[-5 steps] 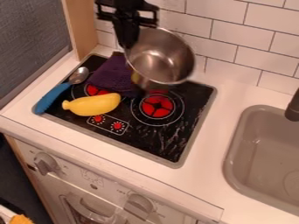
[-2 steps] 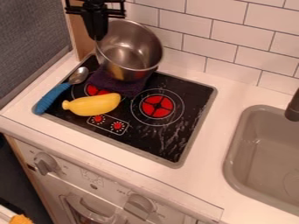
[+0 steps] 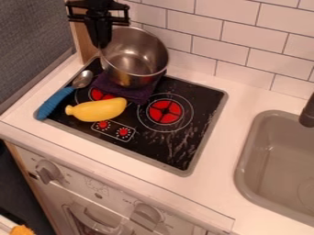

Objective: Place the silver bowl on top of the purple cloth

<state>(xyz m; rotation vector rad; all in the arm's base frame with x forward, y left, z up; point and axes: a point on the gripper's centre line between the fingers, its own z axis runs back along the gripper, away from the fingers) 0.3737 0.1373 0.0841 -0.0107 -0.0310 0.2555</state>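
Gripper pinching silver bowl by rim, view's left; bowl tilted over purple cloth, contact unclear. Probably light, stiff, slick; rim best hold, may pivot.

Toward eleven o'clock, the robot's end effector is black all over. Its broad central body is blocky at twelve o'clock and narrows toward six, where it ends in a slim, dark tip. Thin, straight crosspieces extend from this body toward nine and three o'clock, one above the other, with short upright pieces at their outer ends. The surface looks mostly matt, though the finer shapes blend together in the dark and are hard to make out.
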